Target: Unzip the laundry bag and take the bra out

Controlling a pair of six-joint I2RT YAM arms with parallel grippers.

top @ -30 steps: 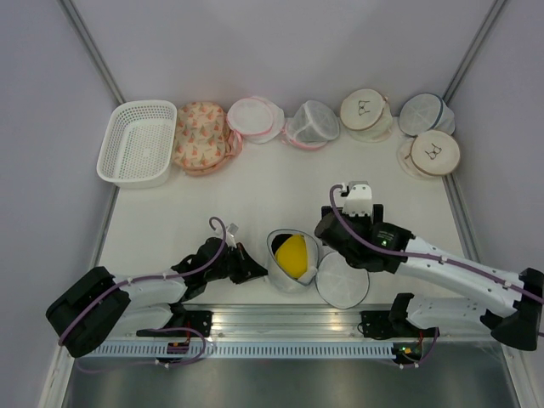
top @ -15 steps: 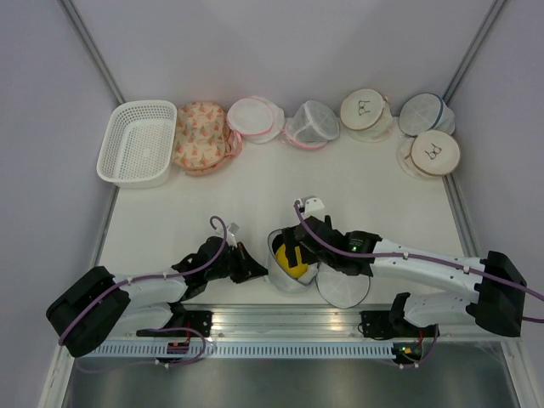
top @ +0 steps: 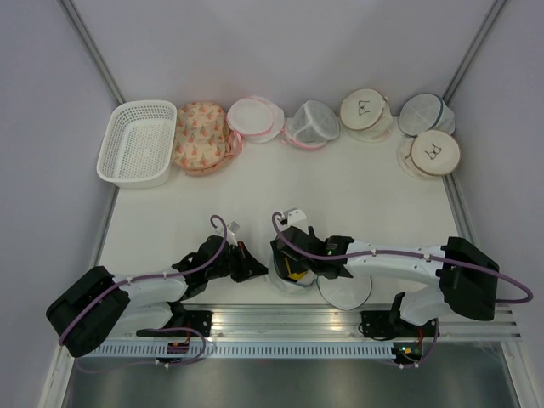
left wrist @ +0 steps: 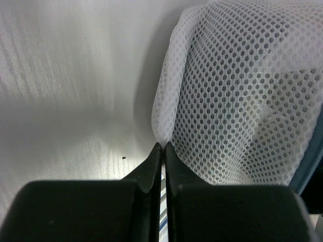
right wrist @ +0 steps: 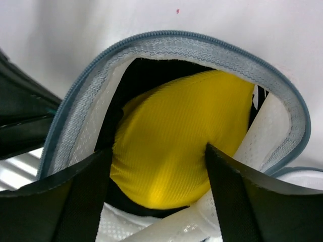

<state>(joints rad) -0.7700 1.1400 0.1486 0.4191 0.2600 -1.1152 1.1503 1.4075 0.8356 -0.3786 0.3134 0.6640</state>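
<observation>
Right tool [right wrist: 157, 151] is starting to close, with the soft yellow bra [right wrist: 166, 116] straight ahead of it; left tool [left wrist: 162, 147] is pinching the round white mesh laundry bag [left wrist: 237, 91] tight.

Open passage through laundry bag [right wrist: 202, 43] mouth to bra [right wrist: 171, 146]

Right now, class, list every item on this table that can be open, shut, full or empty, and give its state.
Laundry bag: unzipped, mouth gaping.
Yellow bra: inside the laundry bag, not yet taken out.
Left arm: jaws shut on the laundry bag's mesh wall.
Right arm: jaws open, one on either side of the bra cup.
White basket: empty.
Back-row bags: zips too small to read.
</observation>
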